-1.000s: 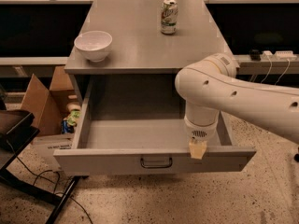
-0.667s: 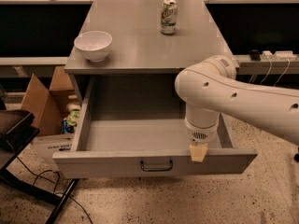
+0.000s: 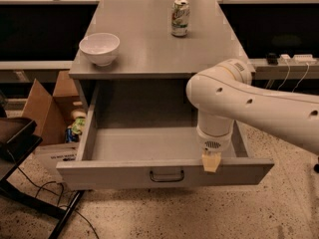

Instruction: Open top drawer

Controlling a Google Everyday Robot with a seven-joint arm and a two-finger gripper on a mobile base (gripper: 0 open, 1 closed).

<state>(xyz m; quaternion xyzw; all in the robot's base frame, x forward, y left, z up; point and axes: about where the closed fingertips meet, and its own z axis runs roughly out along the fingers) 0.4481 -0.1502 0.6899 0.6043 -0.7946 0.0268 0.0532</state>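
The top drawer is a large grey drawer pulled far out of the grey cabinet. Its deep box looks empty, and its wide flat front panel carries a small dark centre handle. My white arm reaches in from the right and hangs down over the drawer's front right part. My gripper sits at the top edge of the front panel, right of the handle, with only a pale tan tip showing below the wrist.
A white bowl and a green-and-white drink can stand on the cabinet top. An open cardboard box with items in it sits on the floor at left, beside a dark chair and cables. A power strip lies at right.
The drawer's front panel sits slightly nearer the camera than a second ago. My arm and gripper hold almost the same place.
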